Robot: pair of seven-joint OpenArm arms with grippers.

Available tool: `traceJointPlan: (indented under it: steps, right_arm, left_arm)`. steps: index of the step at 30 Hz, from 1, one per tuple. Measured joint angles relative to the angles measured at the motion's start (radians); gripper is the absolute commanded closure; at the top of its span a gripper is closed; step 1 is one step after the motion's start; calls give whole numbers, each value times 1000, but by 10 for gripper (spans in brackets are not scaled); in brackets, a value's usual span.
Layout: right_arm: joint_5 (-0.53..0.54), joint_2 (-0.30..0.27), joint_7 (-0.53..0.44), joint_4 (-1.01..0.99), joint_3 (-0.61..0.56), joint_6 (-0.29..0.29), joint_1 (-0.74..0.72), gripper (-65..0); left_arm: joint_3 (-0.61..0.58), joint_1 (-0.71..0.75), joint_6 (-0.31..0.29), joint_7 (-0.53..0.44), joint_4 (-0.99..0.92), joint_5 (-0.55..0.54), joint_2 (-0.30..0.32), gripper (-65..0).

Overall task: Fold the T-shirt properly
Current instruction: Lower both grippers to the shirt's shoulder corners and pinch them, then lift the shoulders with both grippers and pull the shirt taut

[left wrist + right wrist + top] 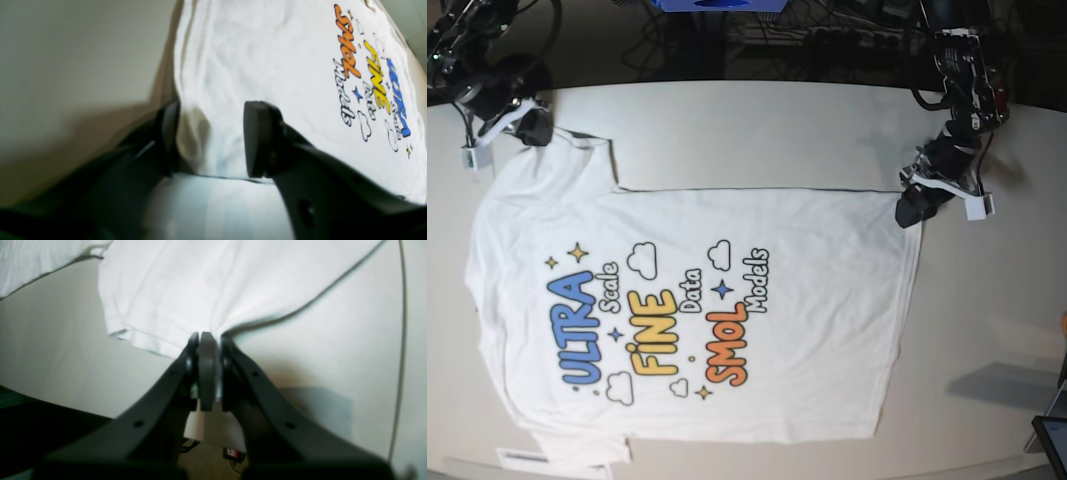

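Note:
The white T-shirt [807,340] lies flat on the table, print up, with its sleeves at the left and its hem at the right. My left gripper [912,207] sits at the hem's far corner. In the left wrist view its fingers [260,140] stand apart, with the T-shirt's [267,66] edge lying between them [213,140]. My right gripper [532,130] is at the far sleeve. In the right wrist view it is shut [207,338] on the edge of the T-shirt's [200,283] sleeve, which is pulled into a small peak.
The white table [757,130] reaches past the shirt on all sides. Its edge shows in the right wrist view [50,400], and a thin cable [400,340] runs along the right there. Dark gear and cables lie beyond the far edge. A dark device [1052,440] sits at the near right corner.

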State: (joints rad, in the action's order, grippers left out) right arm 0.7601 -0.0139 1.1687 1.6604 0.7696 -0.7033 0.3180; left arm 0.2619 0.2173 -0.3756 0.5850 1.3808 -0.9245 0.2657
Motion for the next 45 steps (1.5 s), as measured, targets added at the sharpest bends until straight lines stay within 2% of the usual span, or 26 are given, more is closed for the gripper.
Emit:
traceJointPlan:
  steps: [1,3,4,13,20,29,35,39,45]
  right_arm:
    - [0,0,0,0,0,0,0,-6]
    - [0,0,0,0,0,0,0,-6]
    - [0,0,0,0,0,0,0,-6]
    - [0,-2,0,0,0,0,1,-6]
    - [-55,-35,-6,100,-2,13,62,-6]
    - [-43,-33,-8,182,-2,11,102,-6]
    - [-45,-40,-8,183,-4,11,126,-6]
    - [-52,-54,-9,256,-3,11,140,-6]
    - [-49,-55,-8,300,-4,11,157,-6]
  left_arm:
    - [2,0,0,0,-2,3,0,-158]
    - [4,1,5,5,-5,7,0,-30]
    - [4,2,5,9,-5,6,0,0]
    - [6,19,5,9,6,3,0,0]
    - [6,95,15,56,124,31,-2,0]
    - [126,175,26,74,241,51,-6,0]
    - [129,240,27,80,322,53,-5,0]
    - [129,275,27,76,390,51,-5,0]
    - [129,288,27,77,406,52,-5,0]
